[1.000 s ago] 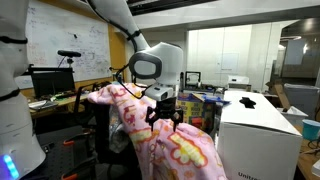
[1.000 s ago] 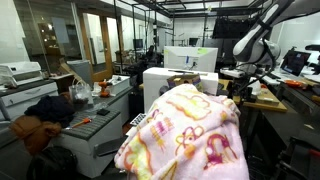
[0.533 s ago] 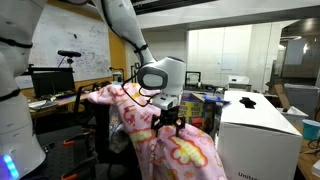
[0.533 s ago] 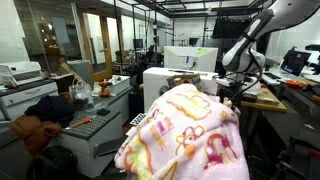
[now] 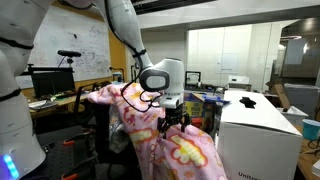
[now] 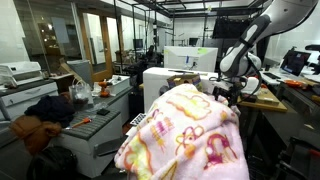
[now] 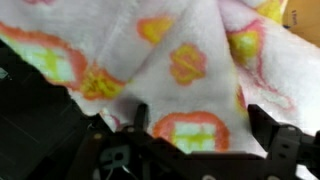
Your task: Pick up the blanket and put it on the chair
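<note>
The gripper is hovering, jaws spread wide, over the blanket, seemingly holding nothing; a shallow pinch is risking slippage.

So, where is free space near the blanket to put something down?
The white box beside the blanket has a mostly bare top; only a dark item lies near its far edge. On the blanket itself it is crowded: the open gripper hangs right at it.
</note>
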Controlling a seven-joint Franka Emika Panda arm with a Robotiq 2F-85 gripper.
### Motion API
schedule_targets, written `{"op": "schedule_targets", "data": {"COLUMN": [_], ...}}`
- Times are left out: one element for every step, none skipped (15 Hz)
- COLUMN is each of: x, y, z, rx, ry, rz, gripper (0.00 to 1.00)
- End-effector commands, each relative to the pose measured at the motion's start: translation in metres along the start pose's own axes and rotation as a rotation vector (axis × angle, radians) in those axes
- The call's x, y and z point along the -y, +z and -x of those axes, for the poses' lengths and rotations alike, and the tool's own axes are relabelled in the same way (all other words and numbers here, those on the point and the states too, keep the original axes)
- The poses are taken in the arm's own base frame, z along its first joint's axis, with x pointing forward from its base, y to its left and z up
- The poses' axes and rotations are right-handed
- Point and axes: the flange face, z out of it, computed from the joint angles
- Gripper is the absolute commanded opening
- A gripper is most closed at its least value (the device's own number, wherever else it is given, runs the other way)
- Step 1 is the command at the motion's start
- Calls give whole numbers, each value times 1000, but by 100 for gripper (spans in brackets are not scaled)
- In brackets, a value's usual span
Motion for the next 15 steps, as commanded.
{"op": "schedule_targets", "data": {"x": [-8,-12,-16,-20,-22,-22,-21,-22,-22,-22,-22,-22,-22,-22,-23], "y": [35,46,55,63,69,65,64,62,61,60,57,52,49,45,40], "z": [0,0,0,1,3,7,10,16,21,27,30,33,36,39,39], "rx": [-28,-35,-40,-39,-47,-39,-32,-14,-5,7,16,28,39,54,69], "ry": [-89,-109,-128,-148,-172,-216,-233,-259,-281,-302,-326,-340,-354,-364,-377], "rz": [19,31,42,50,51,36,36,20,9,0,-3,-10,-16,-25,-24], "gripper": [100,100,100,100,100,75,72,66,56,49,43,36,29,20,13]}}
